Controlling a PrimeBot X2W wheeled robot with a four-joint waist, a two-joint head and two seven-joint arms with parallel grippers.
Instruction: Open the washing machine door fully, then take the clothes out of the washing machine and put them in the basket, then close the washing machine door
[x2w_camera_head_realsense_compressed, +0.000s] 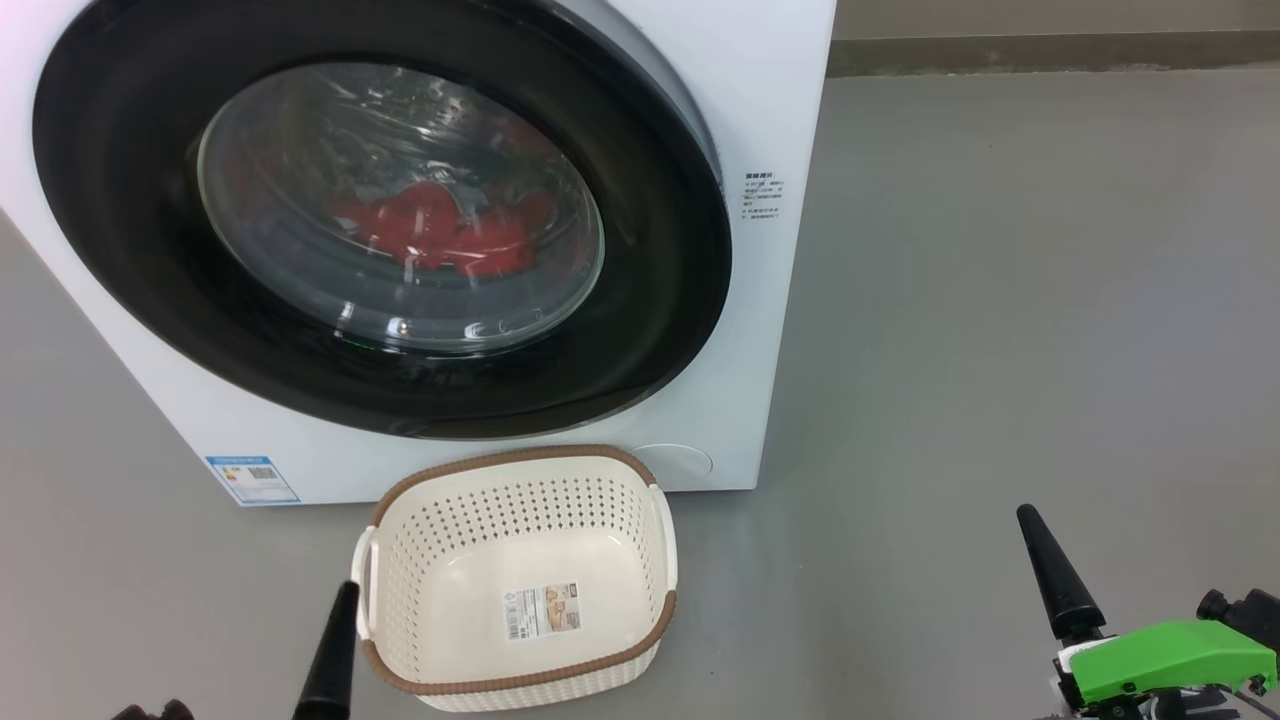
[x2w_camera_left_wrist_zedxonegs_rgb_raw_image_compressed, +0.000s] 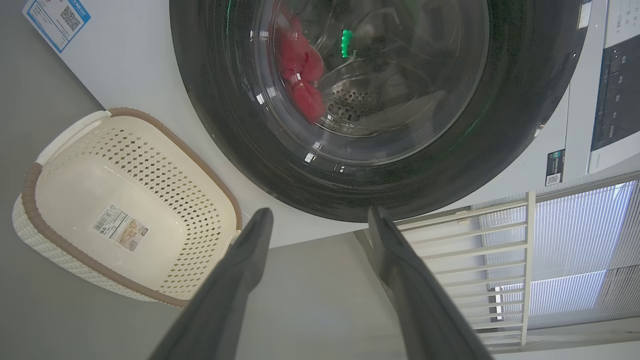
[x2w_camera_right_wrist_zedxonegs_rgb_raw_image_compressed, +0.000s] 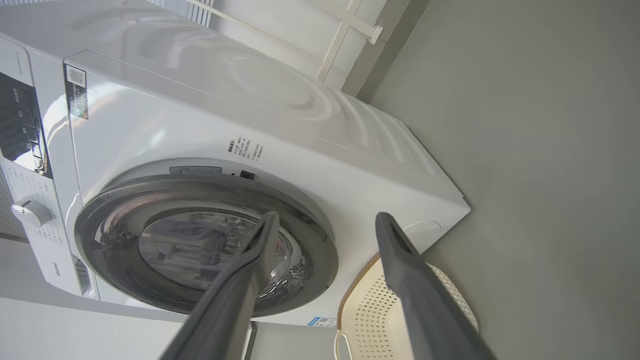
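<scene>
Closed washer (x2w_camera_head_realsense_compressed: 790, 120) door (x2w_camera_head_realsense_compressed: 655, 250), red clothes (x2w_camera_head_realsense_compressed: 440, 232) behind its glass.
Basket (x2w_camera_head_realsense_compressed: 520, 456) sits just before the washer's bottom edge; left gripper (x2w_camera_left_wrist_zedxonegs_rgb_raw_image_compressed: 320, 212) and right gripper (x2w_camera_right_wrist_zedxonegs_rgb_raw_image_compressed: 327, 216) hang released, fingers spread, short of the door; floor (x2w_camera_head_realsense_compressed: 1000, 320) stretches wide to the right.

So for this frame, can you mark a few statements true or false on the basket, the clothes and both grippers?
1. The basket holds nothing but a paper label on its bottom. True.
2. The clothes lie in the basket. False: they are inside the drum, seen through the glass of the washing machine door.
3. The left gripper is shut on the door's rim. False: it is open, clear of the door and holds nothing.
4. The basket stands on the floor in front of the washing machine. True.
5. The right gripper is open and holds nothing. True.
</scene>
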